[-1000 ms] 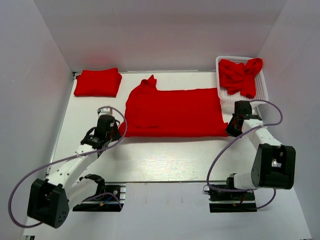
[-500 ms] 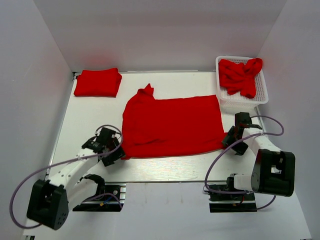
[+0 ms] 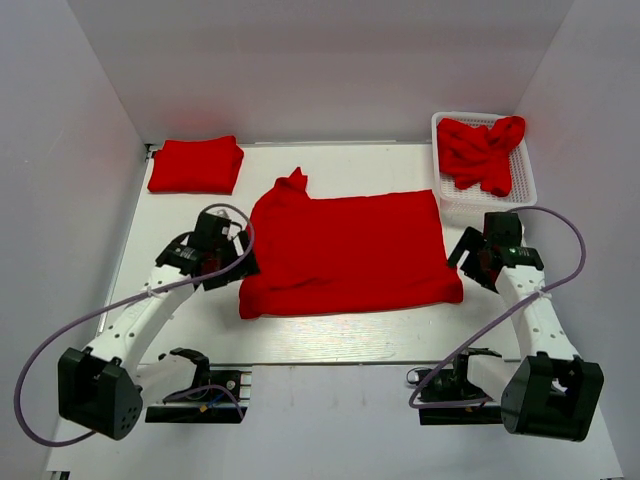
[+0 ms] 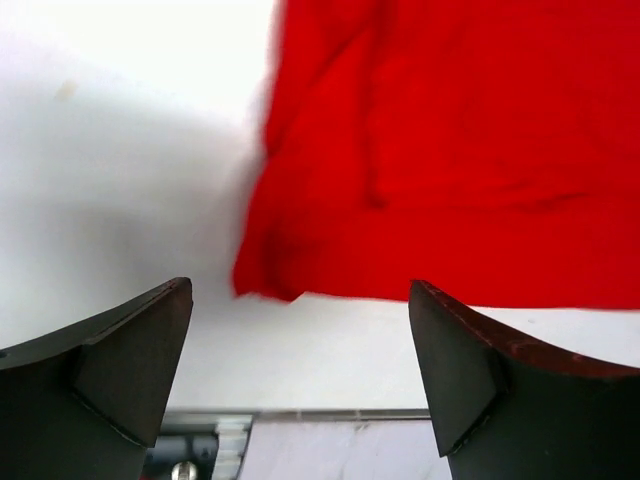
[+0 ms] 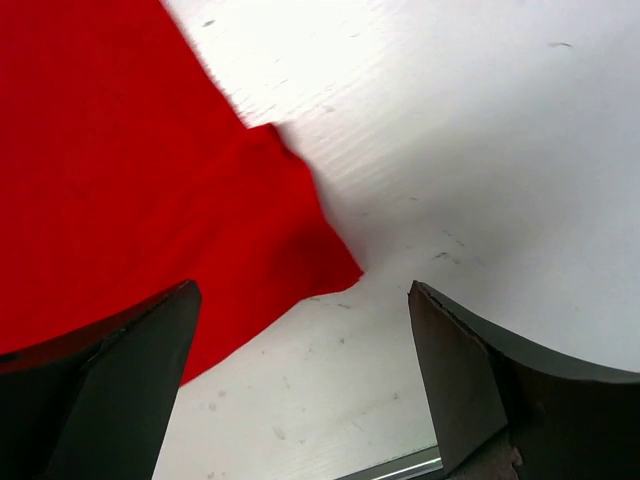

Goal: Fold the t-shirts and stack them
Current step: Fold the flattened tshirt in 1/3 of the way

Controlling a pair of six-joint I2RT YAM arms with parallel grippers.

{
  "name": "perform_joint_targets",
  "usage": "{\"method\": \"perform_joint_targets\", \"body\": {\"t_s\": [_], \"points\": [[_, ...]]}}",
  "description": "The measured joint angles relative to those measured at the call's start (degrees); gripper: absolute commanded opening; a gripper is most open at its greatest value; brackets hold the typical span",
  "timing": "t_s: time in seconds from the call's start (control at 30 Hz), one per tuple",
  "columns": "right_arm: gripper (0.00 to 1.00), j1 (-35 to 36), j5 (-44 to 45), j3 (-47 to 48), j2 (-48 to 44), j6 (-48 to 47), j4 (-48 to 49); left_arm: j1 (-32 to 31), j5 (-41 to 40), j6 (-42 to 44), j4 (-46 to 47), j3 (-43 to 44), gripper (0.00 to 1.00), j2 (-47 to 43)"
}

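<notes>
From above, the left fingers [image 3: 228, 268] and right fingers [image 3: 475, 265] are standing wide apart, gripping nothing. Each pair is hovering just beside a near corner of the shirt [image 3: 345, 250], which is lying spread between them on the bench [image 3: 330, 335]. A folded shirt [image 3: 195, 165] is sitting well beyond the left fingers, and crumpled shirts [image 3: 480, 150] are filling the mesh basket [image 3: 527, 195] just beyond the right fingers. In the left wrist view, soft matte red cloth is rippling ahead of the spread fingers, its rounded corner doubled over. In the right wrist view, a pointed corner is lying flat ahead-left of the gaping fingers on the smooth, scuffed white bench. The next fold is probably calling for both pairs pinching matching corners low, catching every layer and carrying evenly so the limp cloth is not skewing.
</notes>
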Motion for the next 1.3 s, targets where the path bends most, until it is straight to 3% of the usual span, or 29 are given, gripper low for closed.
{"method": "perform_joint_targets", "body": {"t_s": [0.3, 0.7, 0.97, 1.07, 1.3], "points": [[0.9, 3.3, -7.5, -0.5, -1.7, -4.3, 2.1, -2.5, 10.8, 9.2, 13.0, 0.5, 0.68, 10.3], [0.9, 3.7, -8.6, -2.4, -0.5, -4.3, 4.7, -7.8, 10.3, 10.8, 15.0, 0.4, 0.59, 18.7], [0.9, 3.7, -7.9, -3.0, 1.4, -4.2, 5.0, -8.9, 7.2, 9.9, 15.0, 0.4, 0.45, 22.4], [0.9, 3.7, -7.4, -3.0, 1.7, -4.1, 5.0, -9.2, 6.6, 9.6, 15.4, 0.4, 0.33, 24.3], [0.9, 3.7, -6.7, -3.0, 1.7, -4.1, 5.0, -10.1, 5.9, 8.4, 15.5, 0.5, 0.27, 26.2]]}}
